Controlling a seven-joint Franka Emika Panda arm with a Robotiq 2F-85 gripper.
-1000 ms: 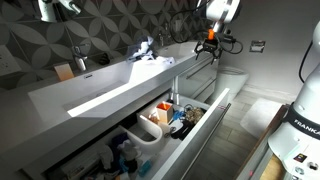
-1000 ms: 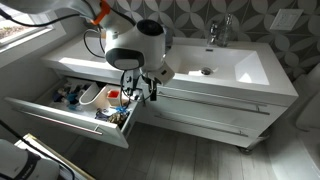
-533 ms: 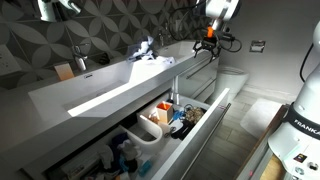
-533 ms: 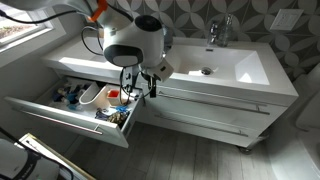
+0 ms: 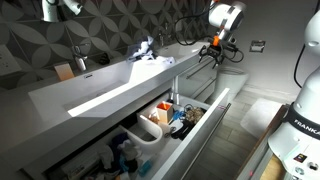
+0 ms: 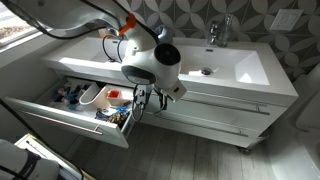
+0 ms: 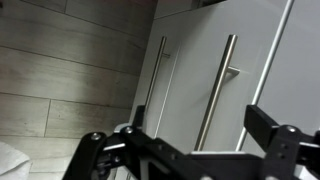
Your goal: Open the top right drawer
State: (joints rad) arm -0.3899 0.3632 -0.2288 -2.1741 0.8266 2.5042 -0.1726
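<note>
The top right drawer [image 6: 232,99] is a closed pale-grey front under the sink, and it carries a long bar handle [image 6: 236,103]. It also shows in an exterior view [image 5: 198,72] at the far end of the vanity. My gripper [image 6: 150,98] hangs in front of the vanity, at the left end of that front. It also shows in an exterior view [image 5: 211,50]. In the wrist view my gripper [image 7: 200,122] is open, with a bar handle [image 7: 217,92] lying between the fingers [image 7: 263,122]. I cannot tell whether they touch it.
A deep drawer [image 6: 55,115] stands pulled out, full of cloths, cables and other small items. The white sink top [image 6: 235,62] with a faucet [image 6: 215,30] is above. A lower right drawer front [image 6: 205,126] is closed. Wooden floor [image 7: 60,70] lies below.
The arm has swung to the right and down along the vanity front. The gripper now sits closer to the right-hand drawer fronts. The jaws stay open.
</note>
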